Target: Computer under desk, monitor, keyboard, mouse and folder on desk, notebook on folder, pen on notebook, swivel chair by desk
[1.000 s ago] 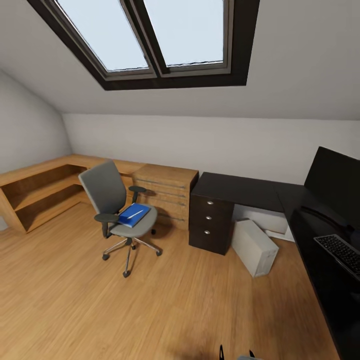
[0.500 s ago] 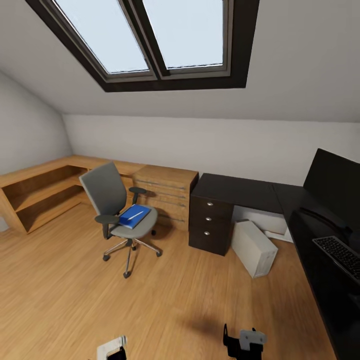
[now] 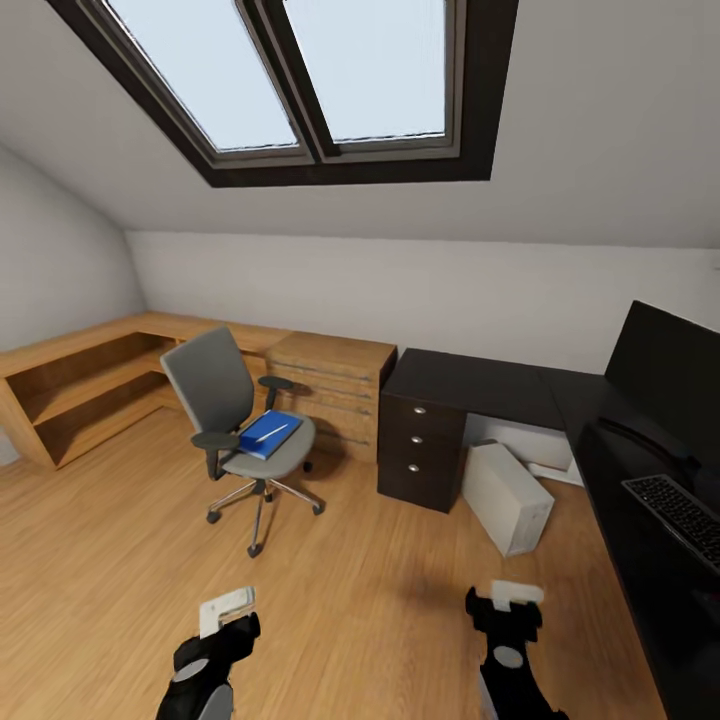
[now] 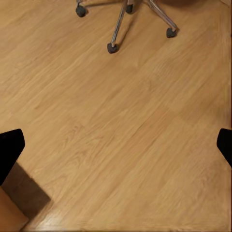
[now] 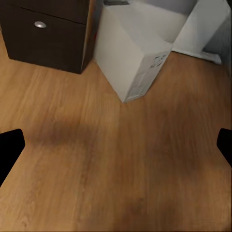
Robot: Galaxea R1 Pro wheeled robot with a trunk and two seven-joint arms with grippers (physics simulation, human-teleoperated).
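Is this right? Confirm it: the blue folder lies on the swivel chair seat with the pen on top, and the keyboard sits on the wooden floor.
One detail is wrong. The keyboard sits on the black desk, in front of the monitor, not on the floor; the head view shows it. The rest holds: the blue folder lies on the swivel chair seat with the pen on top.

L arm: raised low, left gripper (image 3: 228,612) jaws spread wide.
R arm: raised low, right gripper (image 3: 507,600) jaws spread wide.

Bare floor (image 3: 380,600) ahead; swivel chair (image 3: 235,425) left, computer (image 3: 507,495) right.
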